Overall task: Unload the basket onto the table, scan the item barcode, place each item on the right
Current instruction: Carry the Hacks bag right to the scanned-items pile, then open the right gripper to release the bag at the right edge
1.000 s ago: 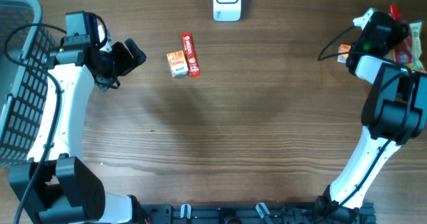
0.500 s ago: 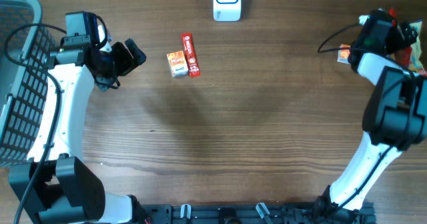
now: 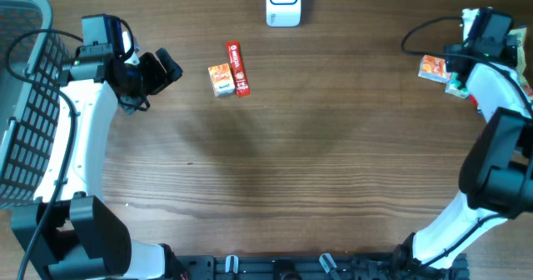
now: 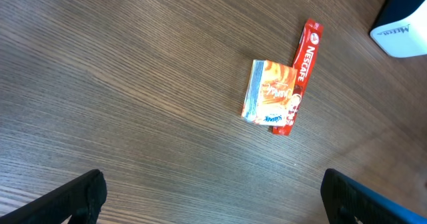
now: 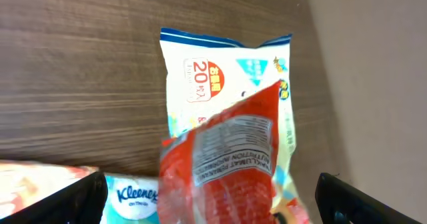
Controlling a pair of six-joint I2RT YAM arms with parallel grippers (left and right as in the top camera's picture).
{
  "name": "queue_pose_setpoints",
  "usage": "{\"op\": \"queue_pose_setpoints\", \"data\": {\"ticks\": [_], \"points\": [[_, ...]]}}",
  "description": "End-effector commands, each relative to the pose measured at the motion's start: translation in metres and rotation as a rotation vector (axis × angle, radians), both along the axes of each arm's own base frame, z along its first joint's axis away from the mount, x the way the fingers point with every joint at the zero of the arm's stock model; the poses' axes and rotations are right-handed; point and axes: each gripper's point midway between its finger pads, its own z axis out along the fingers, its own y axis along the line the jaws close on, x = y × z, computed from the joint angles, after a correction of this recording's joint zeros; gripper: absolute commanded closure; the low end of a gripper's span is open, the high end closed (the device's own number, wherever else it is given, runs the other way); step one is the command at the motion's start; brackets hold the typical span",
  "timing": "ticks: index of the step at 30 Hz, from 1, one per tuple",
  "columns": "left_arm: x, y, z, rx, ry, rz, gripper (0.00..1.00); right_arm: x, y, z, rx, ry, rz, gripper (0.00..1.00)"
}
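Note:
A small orange packet (image 3: 220,80) and a red Nescafé stick (image 3: 239,67) lie side by side left of centre, also seen in the left wrist view as the orange packet (image 4: 270,91) and the stick (image 4: 300,74). The white scanner (image 3: 283,2) stands at the far edge. My left gripper (image 3: 160,70) hangs open to the left of them, nothing between its fingers (image 4: 77,197). My right gripper (image 5: 213,207) is open over a pile at the right edge, its fingers either side of a red packet (image 5: 227,161) that lies on a white-and-blue packet (image 5: 213,71).
A Kleenex pack (image 5: 133,196) and another orange packet (image 3: 433,67) lie beside the pile. A wire basket (image 3: 21,105) stands at the left edge. The tabletop ends just right of the pile, where a pale surface (image 5: 373,84) begins.
The right arm has shifted a little and turned its gripper and its jaws have opened wide. The orange packet near it now shows fully. The left arm has not moved.

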Motion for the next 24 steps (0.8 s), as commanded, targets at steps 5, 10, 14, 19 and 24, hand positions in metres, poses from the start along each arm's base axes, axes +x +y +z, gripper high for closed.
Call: {"op": "queue_pose_setpoints", "data": {"ticks": [5,10,14,19,24], "points": [[-0.001,0.003,0.002,0.011,-0.005,0.004,0.00,-0.021,-0.029,0.023,0.330,-0.240,-0.195,0.00],[-0.001,0.003,0.002,0.011,-0.005,0.004,0.00,-0.025,-0.033,0.042,0.500,-0.363,-0.232,0.00],[-0.001,0.003,0.002,0.011,-0.005,0.004,0.00,-0.011,-0.019,0.076,0.613,-0.483,-0.109,0.00],[-0.001,0.003,0.002,0.011,-0.005,0.004,0.00,-0.008,-0.012,0.123,0.596,-0.587,-0.034,0.00],[-0.001,0.003,0.002,0.011,-0.005,0.004,0.00,-0.017,-0.013,0.140,0.582,-0.611,-0.052,0.00]]}}
